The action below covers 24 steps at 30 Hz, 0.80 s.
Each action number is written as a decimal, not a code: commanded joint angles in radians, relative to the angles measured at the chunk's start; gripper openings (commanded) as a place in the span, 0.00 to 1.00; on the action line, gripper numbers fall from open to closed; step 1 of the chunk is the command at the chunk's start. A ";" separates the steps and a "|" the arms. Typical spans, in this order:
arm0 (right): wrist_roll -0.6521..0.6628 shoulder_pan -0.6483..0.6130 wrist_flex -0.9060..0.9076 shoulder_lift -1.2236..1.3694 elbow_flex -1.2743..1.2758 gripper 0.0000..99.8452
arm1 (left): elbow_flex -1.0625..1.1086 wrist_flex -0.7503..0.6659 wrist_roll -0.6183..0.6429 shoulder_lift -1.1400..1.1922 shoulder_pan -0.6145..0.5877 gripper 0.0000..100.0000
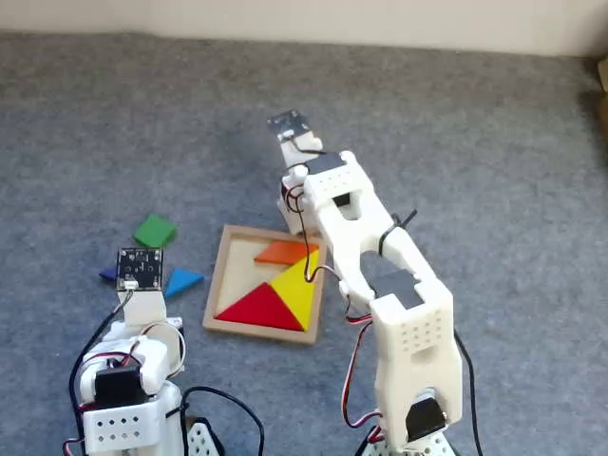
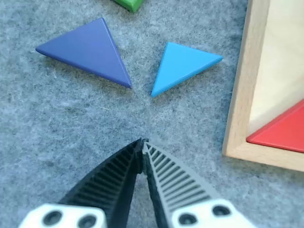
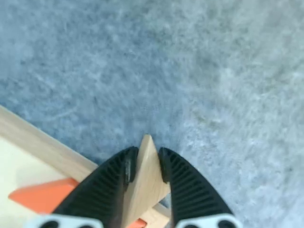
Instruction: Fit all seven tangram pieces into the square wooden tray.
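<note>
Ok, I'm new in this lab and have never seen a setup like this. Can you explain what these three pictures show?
The machine is two small robot arms, a left arm and a right arm, on grey felt. One picture looks down from above. The other two come from a camera on each arm's wrist, looking along its gripper.

On the felt lies a square wooden tray holding a red triangle, a yellow triangle and an orange piece. Beside it lie a green square, a dark blue triangle and a light blue triangle.

The left gripper is shut and empty. The right gripper is shut on what looks like a separate wood-coloured piece at the tray's corner.
</note>
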 commanded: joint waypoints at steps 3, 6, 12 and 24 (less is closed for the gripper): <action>0.020 0.007 0.081 -0.002 0.002 0.02 | 0.019 0.005 0.011 -0.033 -0.012 0.01; 0.020 0.007 0.081 -0.004 0.002 0.01 | 0.019 0.005 0.011 -0.033 -0.012 0.01; 0.021 0.007 0.180 -0.022 -0.027 0.01 | 0.019 0.005 0.011 -0.033 -0.012 0.01; 0.023 0.061 0.186 -0.101 -0.041 0.01 | 0.019 0.005 0.011 -0.033 -0.012 0.01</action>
